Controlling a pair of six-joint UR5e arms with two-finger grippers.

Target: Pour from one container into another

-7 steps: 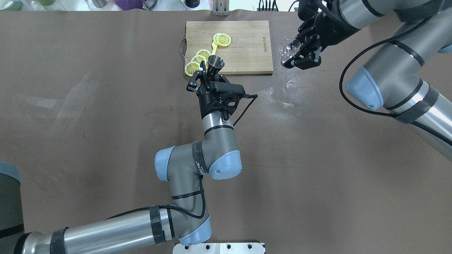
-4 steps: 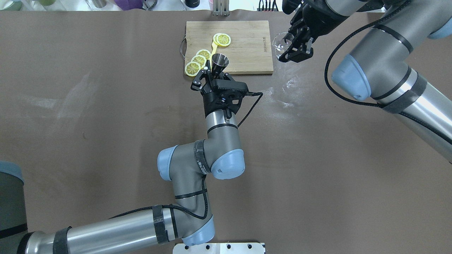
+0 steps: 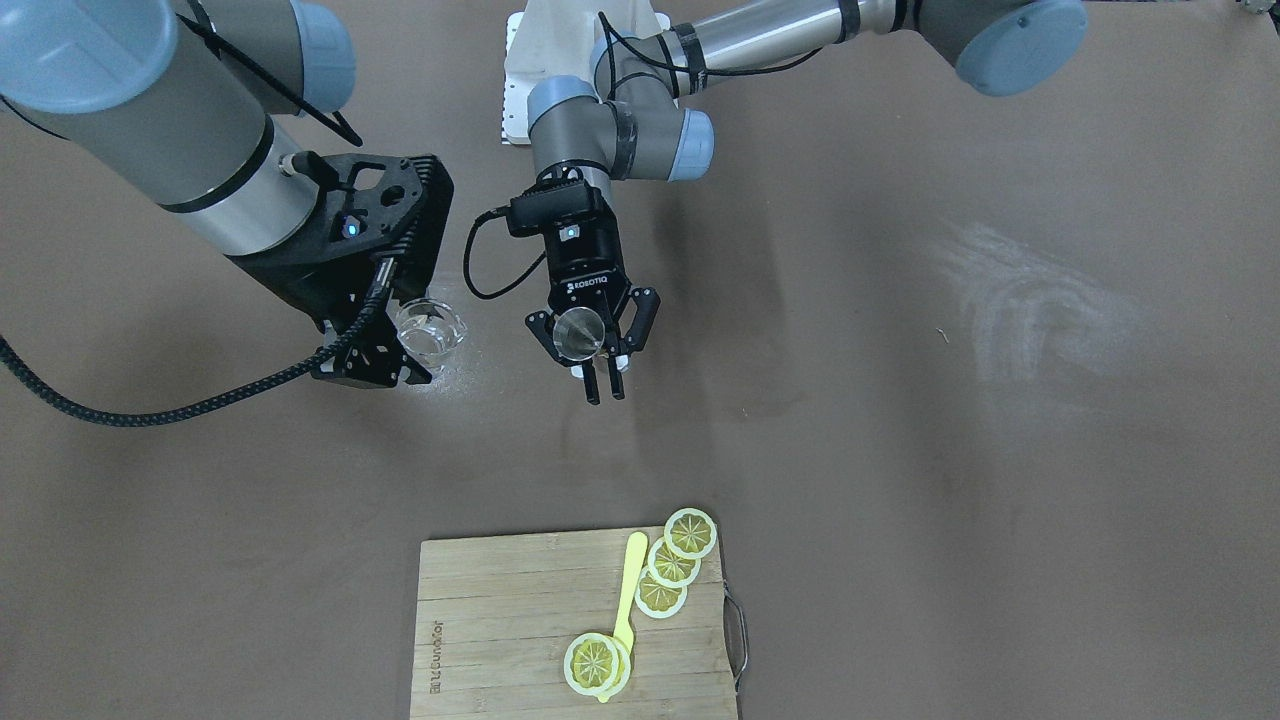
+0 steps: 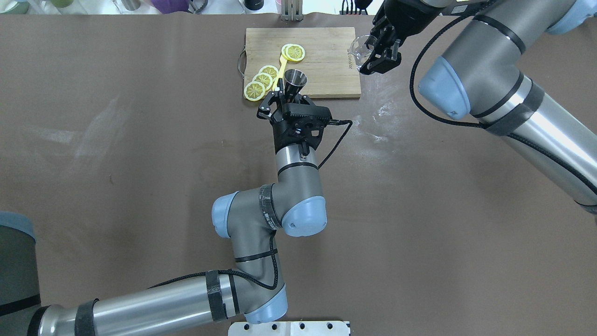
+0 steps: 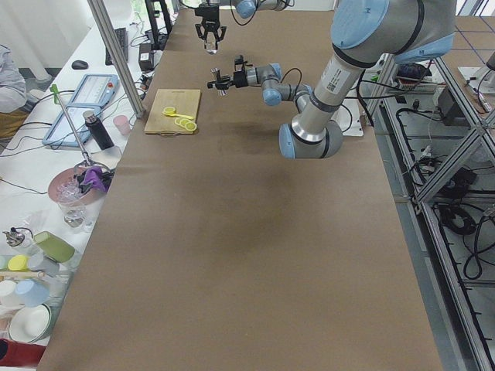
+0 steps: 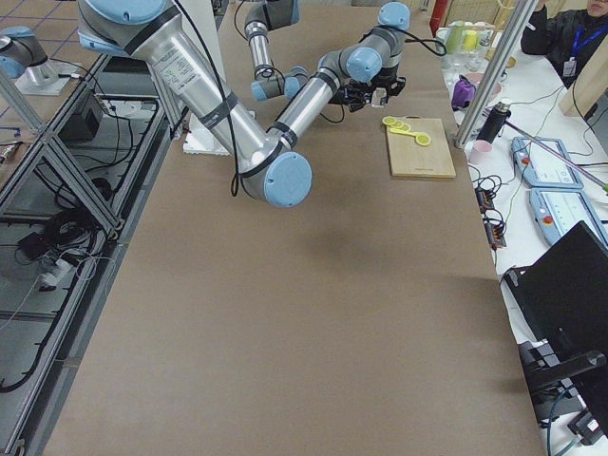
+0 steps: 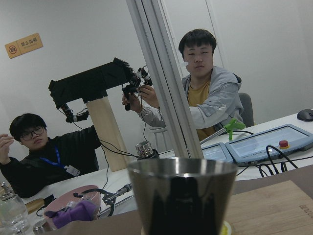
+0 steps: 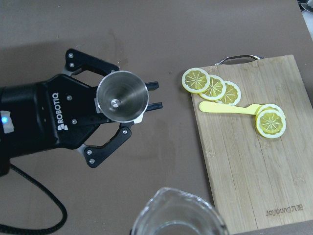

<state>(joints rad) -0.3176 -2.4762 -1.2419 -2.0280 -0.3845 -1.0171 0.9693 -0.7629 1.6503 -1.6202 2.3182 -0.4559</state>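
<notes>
A steel jigger (image 4: 295,79) stands upright, mouth up, with my left gripper (image 4: 287,92) shut on it, just in front of the cutting board's near edge. It fills the bottom of the left wrist view (image 7: 181,196), and the right wrist view looks down into its empty bowl (image 8: 122,102). A clear glass cup (image 4: 358,49) is held in my right gripper (image 4: 375,58), raised off the table by the board's right edge. In the front-facing view the glass (image 3: 428,332) hangs beside the jigger (image 3: 578,333), apart from it. The glass rim (image 8: 178,215) shows at the right wrist view's bottom.
A wooden cutting board (image 4: 326,70) at the table's far side carries several lemon slices (image 4: 261,80) and a yellow spoon (image 4: 281,63). White smears (image 4: 378,121) mark the brown table right of the left gripper. Operators and gear sit beyond the far edge.
My right gripper has carried the glass up and left, toward the board's right edge. The left arm has shifted the jigger slightly to the right.
</notes>
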